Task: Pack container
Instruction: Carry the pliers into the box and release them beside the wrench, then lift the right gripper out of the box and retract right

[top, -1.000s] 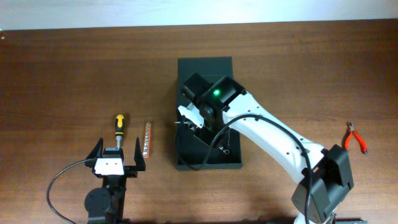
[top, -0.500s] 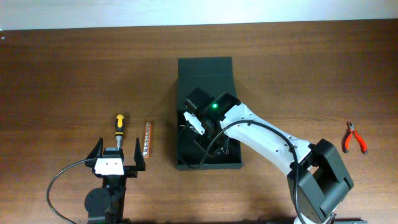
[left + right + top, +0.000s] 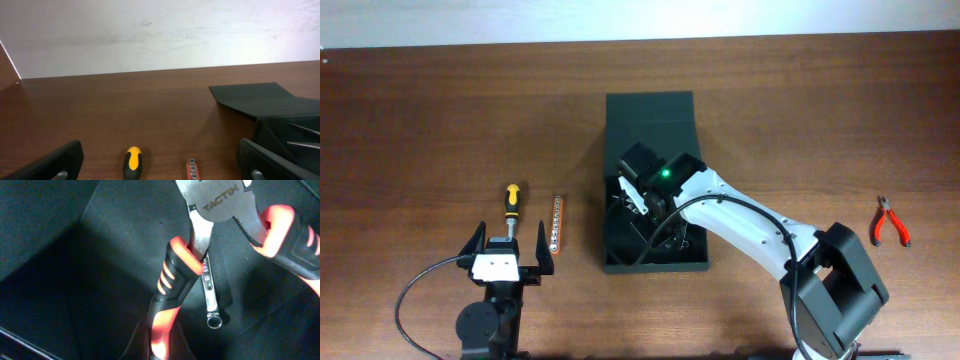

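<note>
The container [image 3: 655,264] is a dark square box at the table's middle, its flap lid [image 3: 650,110] lying open at the back. My right gripper [image 3: 632,194] reaches down inside it, shut on one orange-and-black handle of a pair of pliers [image 3: 172,275] marked TACTIX. The pliers hang just over the container's dark floor [image 3: 65,285], above a small silver wrench [image 3: 210,297] lying there. My left gripper [image 3: 509,252] stands open near the front left edge, holding nothing, with its fingers well apart in the left wrist view [image 3: 160,167].
A yellow-and-black screwdriver [image 3: 511,204] and an orange bit holder [image 3: 556,221] lie just ahead of the left gripper, also as screwdriver [image 3: 132,162] and bit holder [image 3: 192,170]. A small red pair of pliers [image 3: 891,222] lies at the far right.
The right arm has gone lower into the container with the pliers. In the last half second it barely moved. The left arm is still.
</note>
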Robot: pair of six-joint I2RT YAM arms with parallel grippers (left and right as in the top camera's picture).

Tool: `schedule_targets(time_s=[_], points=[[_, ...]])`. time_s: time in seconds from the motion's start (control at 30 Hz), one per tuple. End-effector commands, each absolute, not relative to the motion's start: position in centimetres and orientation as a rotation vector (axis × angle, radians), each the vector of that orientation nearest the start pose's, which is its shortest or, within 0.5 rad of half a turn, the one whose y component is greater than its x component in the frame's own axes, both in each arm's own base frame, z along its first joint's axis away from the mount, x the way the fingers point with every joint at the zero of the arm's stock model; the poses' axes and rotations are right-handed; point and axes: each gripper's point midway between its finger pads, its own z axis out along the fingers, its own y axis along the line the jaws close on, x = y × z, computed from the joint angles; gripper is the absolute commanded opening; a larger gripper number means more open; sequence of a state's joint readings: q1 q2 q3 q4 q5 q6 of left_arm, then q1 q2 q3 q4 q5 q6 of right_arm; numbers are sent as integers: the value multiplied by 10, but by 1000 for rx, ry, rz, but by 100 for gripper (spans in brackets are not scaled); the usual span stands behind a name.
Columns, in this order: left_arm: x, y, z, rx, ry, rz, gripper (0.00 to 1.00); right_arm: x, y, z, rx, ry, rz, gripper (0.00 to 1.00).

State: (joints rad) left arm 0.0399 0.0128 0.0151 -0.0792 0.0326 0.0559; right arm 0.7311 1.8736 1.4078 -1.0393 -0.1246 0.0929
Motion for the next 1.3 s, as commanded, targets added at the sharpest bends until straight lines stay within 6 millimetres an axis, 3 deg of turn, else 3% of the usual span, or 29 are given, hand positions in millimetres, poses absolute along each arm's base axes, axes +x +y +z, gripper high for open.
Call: schedule_targets(time_s=[0.0,0.17,0.43,0.6,0.73,0.8,0.83,0.9,0.93,1.1,1.27], points=[[246,6,157,30,1648,50,99,255,258,69,-964,2955,232,4],[246,6,157,30,1648,50,99,254,257,68,-965,2958,230,5],[246,6,157,30,1648,50,99,254,257,68,-965,2958,230,19],[246,6,157,30,1648,50,99,256,257,68,-963,2952,221,19],[246,6,157,30,1648,50,99,264,264,81,-955,2919,241,21],[246,6,157,30,1648,50,99,272,269,95,-948,2891,256,29],[246,6,157,30,1648,50,99,278,271,105,-953,2869,262,38],[246,6,157,30,1648,50,99,294,266,126,-921,2832,211,92],[246,6,157,30,1648,50,99,305,258,140,-886,2810,153,99],[246,6,157,30,1648,50,99,348,212,207,-685,2742,-15,99],[246,6,157,30,1648,50,99,366,138,261,-335,2772,-68,99]])
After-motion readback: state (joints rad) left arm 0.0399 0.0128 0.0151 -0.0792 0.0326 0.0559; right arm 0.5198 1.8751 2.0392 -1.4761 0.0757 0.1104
